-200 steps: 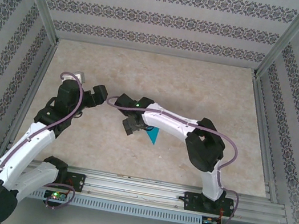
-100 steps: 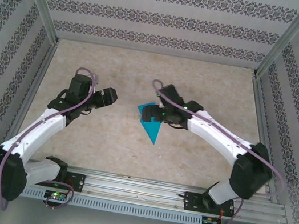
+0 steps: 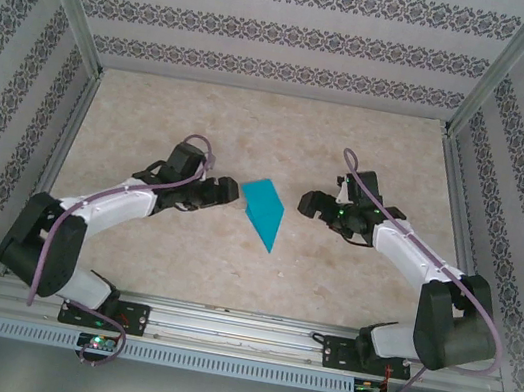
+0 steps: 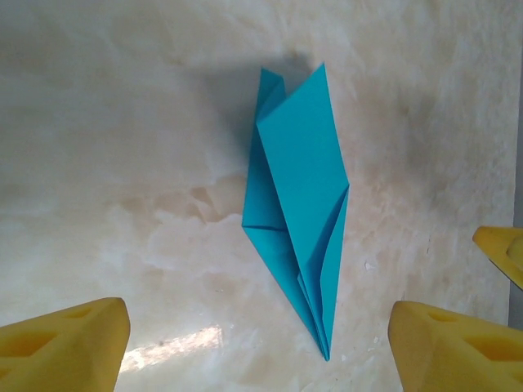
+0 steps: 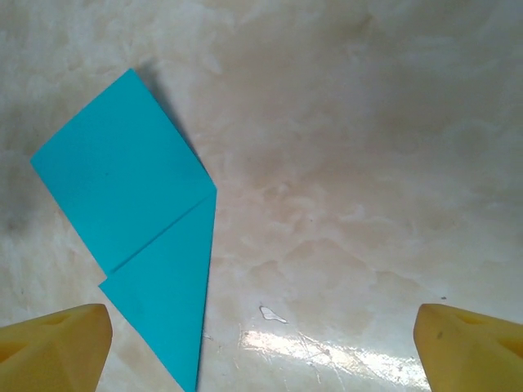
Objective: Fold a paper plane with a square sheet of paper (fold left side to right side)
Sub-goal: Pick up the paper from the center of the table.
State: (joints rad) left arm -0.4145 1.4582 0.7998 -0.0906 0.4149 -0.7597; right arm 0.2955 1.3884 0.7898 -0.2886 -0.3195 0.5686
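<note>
**Folded dart lies free between two spread grippers**

The paper plane [image 3: 262, 211] lies on the marbled tabletop [image 3: 253, 134], roughly midway between the two arms. Its sharp nose points toward the near edge and its broad tail toward the back wall. Nothing holds it.

The left gripper [image 3: 227, 195] hovers just beside the tail's left corner. The right gripper [image 3: 308, 203] faces it from the other side, with a strip of bare table between. Both tools are spread wide with nothing between them. In the left wrist view the yellow fingertips [image 4: 69, 347] stand far apart at the bottom corners, and the plane's nose reaches down between them without touching either. The right wrist view shows the same wide stance, with the paper lying off toward the left pad.

From the left wrist camera the plane shows stacked flaps meeting along a centre line. One thin flap near the tail stands slightly proud and casts a shadow. From the right it shows a smooth face with one crease running across it.

Judging by the narrow pointed shape, the folding looks nearly or fully done. An arm on each side suits thin paper on a glossy surface: a push from one side alone would likely slide it, so one tool could pin while the other works. The raised flap suggests the creases may want further pressing.
</note>
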